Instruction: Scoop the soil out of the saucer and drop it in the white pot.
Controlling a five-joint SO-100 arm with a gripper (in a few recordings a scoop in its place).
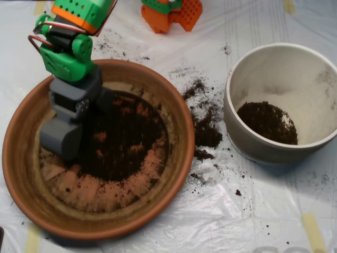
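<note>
The terracotta saucer [158,211] fills the left half of the overhead view. Dark crumbly soil [124,139] covers the middle of its ridged base. My grey scoop [63,137] hangs inside the saucer at its left side, its lower end down at the base beside the soil's left edge. Its shells are still partly open. The green and orange arm [71,37] reaches down to it from the top left. The white pot [247,142] stands to the right, with a patch of soil [268,122] lying on its floor.
Spilled soil [205,121] lies scattered on the clear plastic sheet between saucer and pot. An orange and green part [171,13] sits at the top edge. Yellow tape strips mark the sheet's lower corners.
</note>
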